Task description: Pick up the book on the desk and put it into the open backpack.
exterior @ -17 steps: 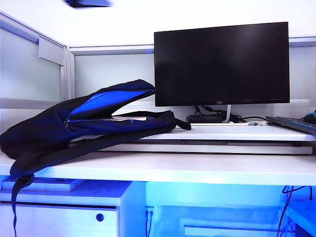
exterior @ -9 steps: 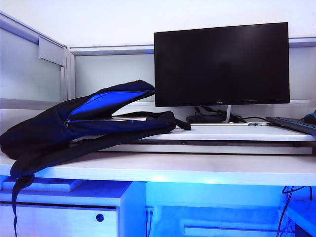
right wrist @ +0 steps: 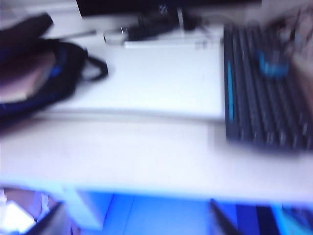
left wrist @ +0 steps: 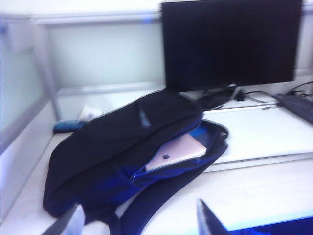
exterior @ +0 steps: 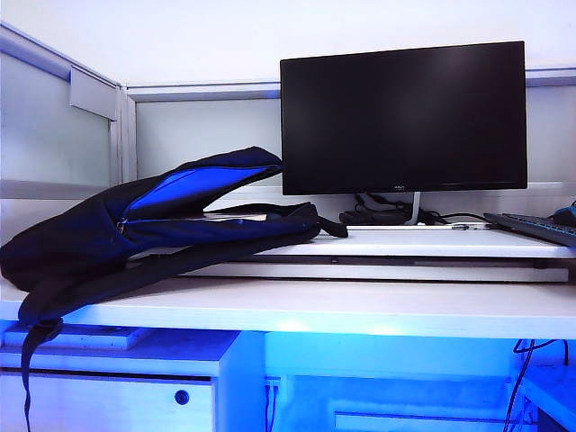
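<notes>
The backpack [exterior: 135,238] lies on its side at the left of the desk [exterior: 378,308], its blue-lined mouth open toward the monitor. The book [left wrist: 177,152], pale pink, lies inside that mouth with one corner showing; a thin pale strip of the book [exterior: 236,216] shows in the exterior view. Neither arm appears in the exterior view. My left gripper [left wrist: 139,223] hangs back over the desk's front edge, open and empty, well short of the backpack [left wrist: 122,152]. My right gripper [right wrist: 136,223] is open and empty off the front edge, in a blurred view with the backpack [right wrist: 44,73] at the left.
A black monitor [exterior: 403,115] stands on the raised white platform [exterior: 432,243], with cables at its foot. A black keyboard [right wrist: 264,88] lies on the platform's right end. Partition walls close the back and left. A drawer unit [exterior: 117,396] sits below.
A dark blurred shape at the top edge of the exterior view one second ago is gone. The backpack and book have not moved.
</notes>
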You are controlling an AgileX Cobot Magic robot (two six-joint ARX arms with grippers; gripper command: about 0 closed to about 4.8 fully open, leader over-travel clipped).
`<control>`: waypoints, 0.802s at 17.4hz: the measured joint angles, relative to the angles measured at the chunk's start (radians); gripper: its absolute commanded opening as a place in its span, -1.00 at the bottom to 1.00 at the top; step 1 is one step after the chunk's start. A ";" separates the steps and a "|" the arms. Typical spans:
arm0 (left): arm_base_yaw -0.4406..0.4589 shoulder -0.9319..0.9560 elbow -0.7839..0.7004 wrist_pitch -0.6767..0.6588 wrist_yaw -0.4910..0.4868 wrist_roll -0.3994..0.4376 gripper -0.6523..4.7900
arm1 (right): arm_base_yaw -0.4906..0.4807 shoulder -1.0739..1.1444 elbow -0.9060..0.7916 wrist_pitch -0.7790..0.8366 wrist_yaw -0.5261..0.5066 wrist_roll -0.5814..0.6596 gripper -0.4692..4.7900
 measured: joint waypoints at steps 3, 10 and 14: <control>0.000 -0.114 -0.120 0.005 -0.067 -0.041 0.35 | 0.000 -0.126 -0.129 0.006 0.007 0.034 0.53; 0.000 -0.112 -0.369 0.152 -0.114 -0.161 0.21 | 0.001 -0.210 -0.314 0.095 0.071 0.061 0.41; 0.000 -0.112 -0.483 0.172 -0.138 -0.158 -0.61 | 0.001 -0.209 -0.404 0.123 0.074 0.062 -0.60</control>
